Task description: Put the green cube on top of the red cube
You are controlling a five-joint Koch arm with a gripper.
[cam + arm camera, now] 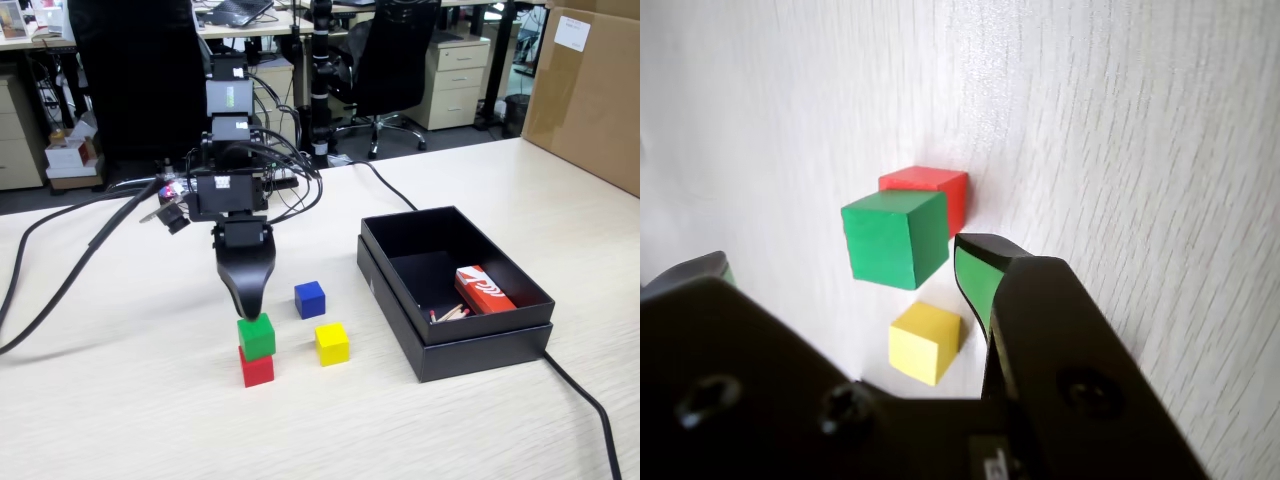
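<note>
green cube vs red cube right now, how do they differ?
Colour: the green cube is bright green, the red cube red. Level: green sits on top of red; red rests on the table. Alignment: in the wrist view green overhangs red, slightly offset. Gripper: its open jaws flank green, not red. Shared: same size, plain matte faces.
</note>
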